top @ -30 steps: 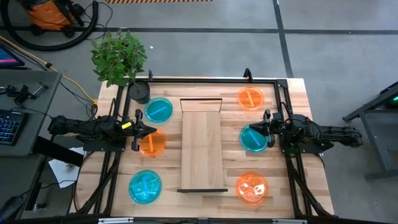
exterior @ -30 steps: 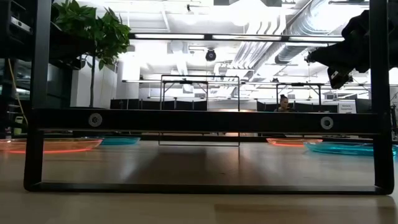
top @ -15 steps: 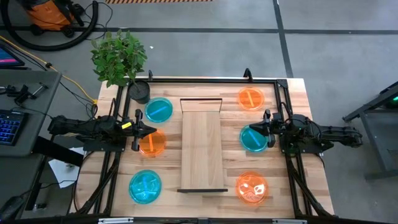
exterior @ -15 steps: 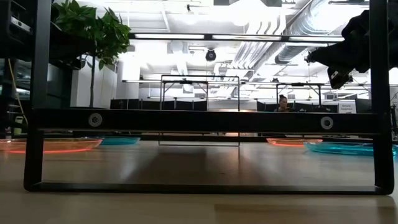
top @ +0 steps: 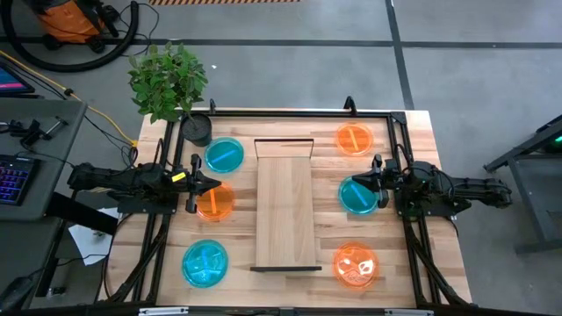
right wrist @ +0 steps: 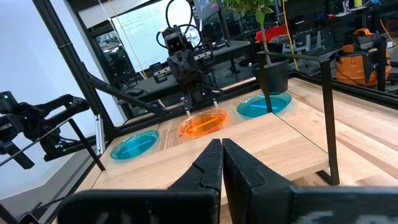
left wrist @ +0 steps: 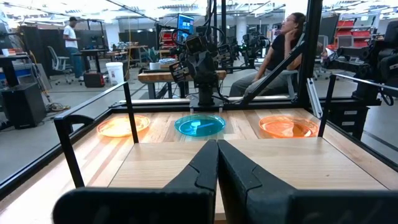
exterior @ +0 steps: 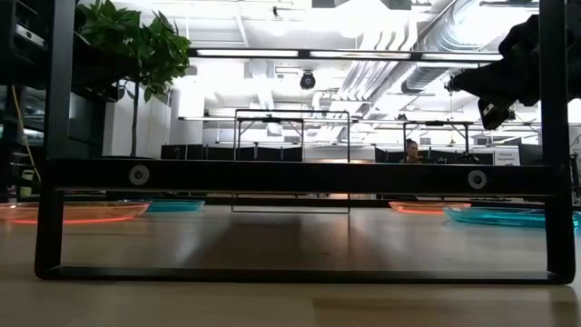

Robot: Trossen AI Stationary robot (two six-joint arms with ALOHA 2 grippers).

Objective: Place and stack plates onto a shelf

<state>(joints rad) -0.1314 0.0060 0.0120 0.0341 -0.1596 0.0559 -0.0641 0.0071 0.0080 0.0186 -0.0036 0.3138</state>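
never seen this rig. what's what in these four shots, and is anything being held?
Two dark robot arms work at a wooden table. One shot looks straight down, one sits at table height, and one camera rides on each wrist.

From above, the left gripper hangs over an orange plate and the right gripper over a blue plate. Both are shut and hold nothing.

Six plates lie on the table, three on each side of the shelf, a light-wood board with dark end rails that has nothing on it yet. A potted plant stands at the far left corner.
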